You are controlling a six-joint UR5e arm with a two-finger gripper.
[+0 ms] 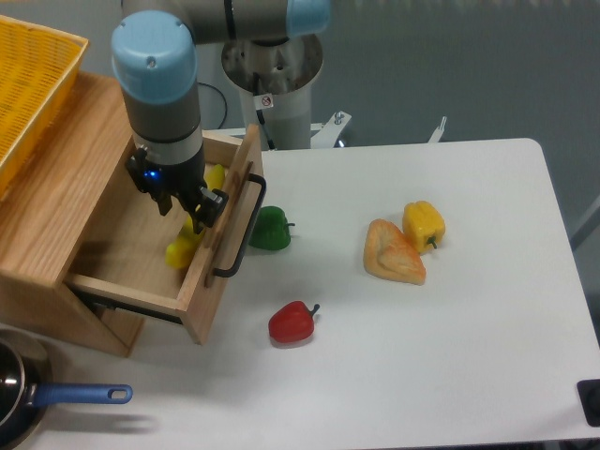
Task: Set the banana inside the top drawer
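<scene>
Banana (185, 248) lies in the open top drawer (122, 281).
It looks light, stiff and smooth; grasp the middle. Gripper (187, 208): grip state unclear.

Bright-yellow banana (184, 247), light wooden drawer (141, 281), red pepper (292, 322), green pepper (271, 230).

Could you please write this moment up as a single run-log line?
banana: lying in open top drawer | end effector: above banana, open | phase: release done

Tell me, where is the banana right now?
The banana lies inside the open top drawer at the left of the table, against the drawer's front panel, partly hidden beneath the gripper.
</scene>
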